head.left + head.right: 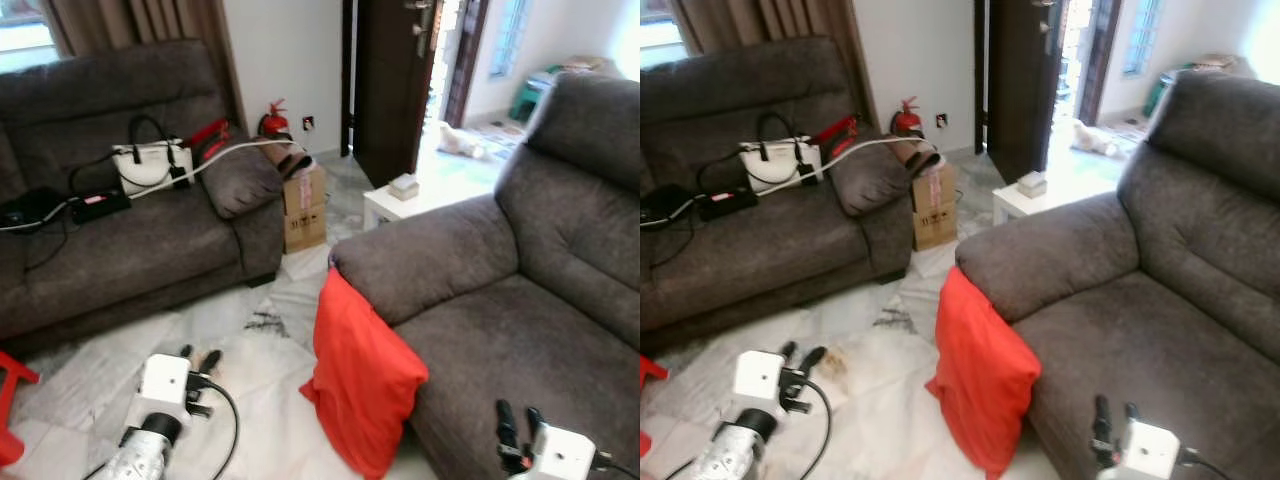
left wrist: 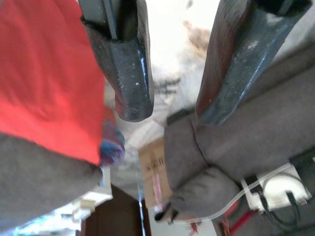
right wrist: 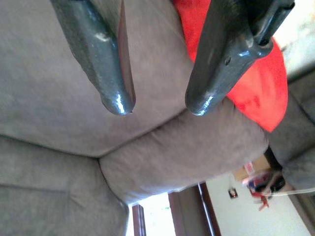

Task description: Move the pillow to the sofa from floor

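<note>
**Pillow on floor, both grippers released**

Leaning against the front of the grey sofa [image 1: 520,330]: red pillow [image 1: 362,372], standing on the floor below the sofa's armrest. Hovering over the sofa's seat cushion: right gripper [image 1: 518,428], fingers parted, grasping nothing. Hovering over the floor left of the sofa: left gripper [image 1: 198,357], fingers parted, empty.
</note>
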`<state>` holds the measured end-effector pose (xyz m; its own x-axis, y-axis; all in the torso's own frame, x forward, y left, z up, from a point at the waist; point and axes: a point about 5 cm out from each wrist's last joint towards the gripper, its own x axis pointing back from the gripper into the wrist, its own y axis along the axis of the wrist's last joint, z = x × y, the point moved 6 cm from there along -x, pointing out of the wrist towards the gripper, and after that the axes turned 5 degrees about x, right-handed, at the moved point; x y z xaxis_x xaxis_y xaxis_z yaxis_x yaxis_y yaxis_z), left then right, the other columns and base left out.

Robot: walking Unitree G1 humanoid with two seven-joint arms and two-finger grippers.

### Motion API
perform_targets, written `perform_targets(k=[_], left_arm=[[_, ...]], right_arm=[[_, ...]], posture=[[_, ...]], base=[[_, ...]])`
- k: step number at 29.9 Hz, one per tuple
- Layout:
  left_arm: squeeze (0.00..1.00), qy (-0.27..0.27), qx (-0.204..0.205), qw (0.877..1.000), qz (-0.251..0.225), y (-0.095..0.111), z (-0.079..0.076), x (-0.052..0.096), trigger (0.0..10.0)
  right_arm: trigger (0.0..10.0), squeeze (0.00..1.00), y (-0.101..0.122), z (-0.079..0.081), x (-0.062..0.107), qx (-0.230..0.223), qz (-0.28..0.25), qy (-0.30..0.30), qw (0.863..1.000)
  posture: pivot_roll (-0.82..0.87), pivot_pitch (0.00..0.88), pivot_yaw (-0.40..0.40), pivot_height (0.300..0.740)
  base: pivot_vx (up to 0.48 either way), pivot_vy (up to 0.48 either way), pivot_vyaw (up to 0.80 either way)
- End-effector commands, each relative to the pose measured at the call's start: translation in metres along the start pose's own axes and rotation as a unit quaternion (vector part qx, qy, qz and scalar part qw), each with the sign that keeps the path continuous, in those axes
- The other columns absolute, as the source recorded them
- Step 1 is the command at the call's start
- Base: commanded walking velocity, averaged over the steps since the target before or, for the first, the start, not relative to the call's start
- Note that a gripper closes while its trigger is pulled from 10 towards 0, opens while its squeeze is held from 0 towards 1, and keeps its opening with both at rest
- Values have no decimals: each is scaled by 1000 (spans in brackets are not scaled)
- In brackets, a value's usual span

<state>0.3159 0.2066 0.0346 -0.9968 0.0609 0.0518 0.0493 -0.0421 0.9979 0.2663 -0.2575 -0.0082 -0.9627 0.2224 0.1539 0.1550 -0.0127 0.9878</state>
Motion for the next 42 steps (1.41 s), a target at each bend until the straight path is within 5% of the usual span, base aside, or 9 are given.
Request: perform_targets(k=[1, 19, 36, 42], left_arm=[[0, 13, -3, 1000, -1, 3, 12, 1, 10000], [0, 9, -5, 1000, -1, 4, 8, 0, 10000], [0, -9, -10, 1000, -16, 15, -2, -8, 10000], [0, -18, -8, 1000, -18, 18, -6, -15, 10000]], right_arm=[[10000, 0, -5, 14, -2, -12, 11, 13, 1000], [10000, 0, -2, 22, 1, 15, 2, 43, 999], [10000, 0, 17, 14, -4, -41, -35, 13, 998], [10000, 0, 17, 23, -6, -47, -32, 20, 998]], posture=[[52, 0, 56, 740], [56, 0, 51, 740], [44, 0, 62, 740], [25, 0, 72, 740]], base=[[326, 0, -800], [317, 0, 44], [0, 0, 224], [0, 0, 0]])
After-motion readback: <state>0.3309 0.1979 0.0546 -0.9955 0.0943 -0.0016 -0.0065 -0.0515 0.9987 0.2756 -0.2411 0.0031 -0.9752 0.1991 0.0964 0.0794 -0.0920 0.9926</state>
